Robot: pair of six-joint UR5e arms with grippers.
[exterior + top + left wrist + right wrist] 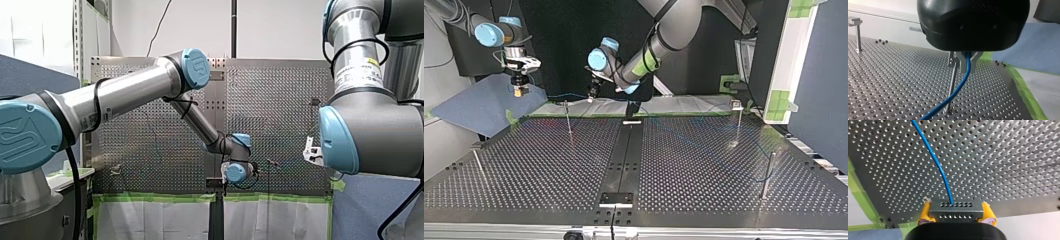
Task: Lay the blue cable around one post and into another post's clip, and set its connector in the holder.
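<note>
My right claw (956, 207) is shut tight on the connector (957, 213) — its yellow pads squeeze both ends. In the top view it hangs in the air past the far left corner of the table (704, 165). So the connector is not in the holder yet. The blue cable (935, 162) runs out of the connector and over the table. My left claw (968, 61) has its metal fingers close together with the cable running between them, so it looks shut on the cable. It sits just beside a thin post (951, 85) with a clip (951, 59) on top. I think the cable passes next to the clip, not in it. I cannot tell if the cable goes round another post — it is too thin to follow. Most of the job seems still to do.
</note>
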